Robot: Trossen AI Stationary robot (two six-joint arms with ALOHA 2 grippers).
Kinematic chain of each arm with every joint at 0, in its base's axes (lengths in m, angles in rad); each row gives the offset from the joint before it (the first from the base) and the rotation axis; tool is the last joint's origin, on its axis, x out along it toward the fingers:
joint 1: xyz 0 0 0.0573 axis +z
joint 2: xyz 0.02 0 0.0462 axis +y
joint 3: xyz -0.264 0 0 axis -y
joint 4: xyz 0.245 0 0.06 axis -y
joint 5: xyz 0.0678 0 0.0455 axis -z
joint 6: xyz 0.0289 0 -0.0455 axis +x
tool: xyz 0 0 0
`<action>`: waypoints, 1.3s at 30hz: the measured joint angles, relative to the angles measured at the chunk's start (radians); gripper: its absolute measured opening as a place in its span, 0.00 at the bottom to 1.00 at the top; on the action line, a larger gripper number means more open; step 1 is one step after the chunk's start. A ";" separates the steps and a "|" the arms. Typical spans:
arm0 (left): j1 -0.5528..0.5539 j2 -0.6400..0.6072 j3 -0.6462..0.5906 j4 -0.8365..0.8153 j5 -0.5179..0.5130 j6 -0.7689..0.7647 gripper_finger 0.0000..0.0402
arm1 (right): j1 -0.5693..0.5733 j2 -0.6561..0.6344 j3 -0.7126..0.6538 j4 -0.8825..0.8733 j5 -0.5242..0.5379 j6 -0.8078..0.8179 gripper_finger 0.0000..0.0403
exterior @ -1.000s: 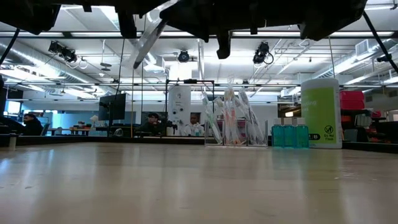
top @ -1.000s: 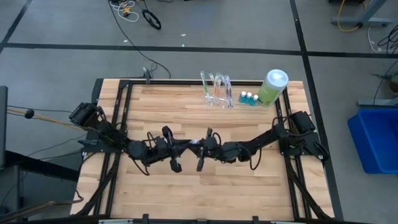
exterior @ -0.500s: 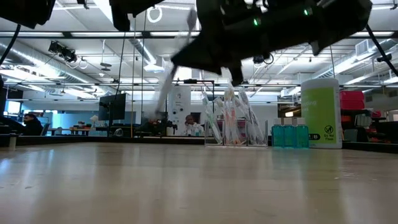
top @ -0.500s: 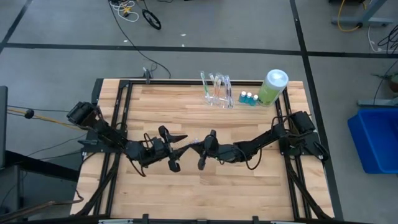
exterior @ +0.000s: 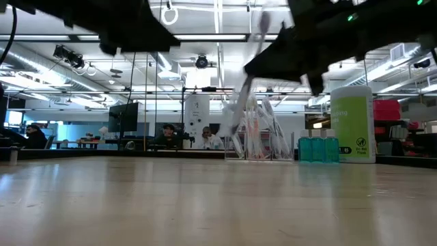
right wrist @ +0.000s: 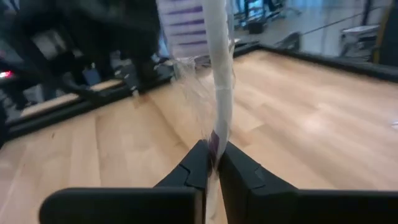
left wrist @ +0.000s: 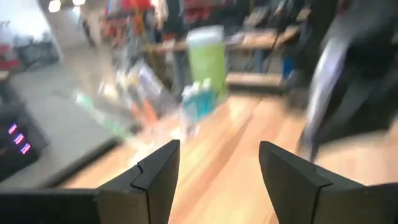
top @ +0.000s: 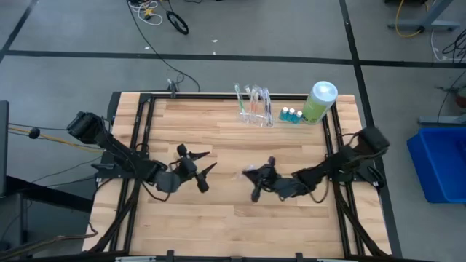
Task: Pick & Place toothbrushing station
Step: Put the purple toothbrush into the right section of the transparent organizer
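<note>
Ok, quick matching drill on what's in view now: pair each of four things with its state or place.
Things:
1. left gripper
2. right gripper
3. toothbrush rack
4. green bottle

States or places:
A. at the table's far right corner, white cap on
B. open, holding nothing, above the table's left half
C. shut on a slim toothbrush with a whitish handle
D. standing at the far edge with brushes upright in it, beside the small white-capped bottles

Pairs: 1-B, 2-C, 3-D, 4-A
</note>
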 joint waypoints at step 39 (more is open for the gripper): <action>0.211 0.419 0.003 0.188 0.342 -0.382 0.53 | -0.781 -0.536 -0.070 -0.580 -0.280 -0.132 0.05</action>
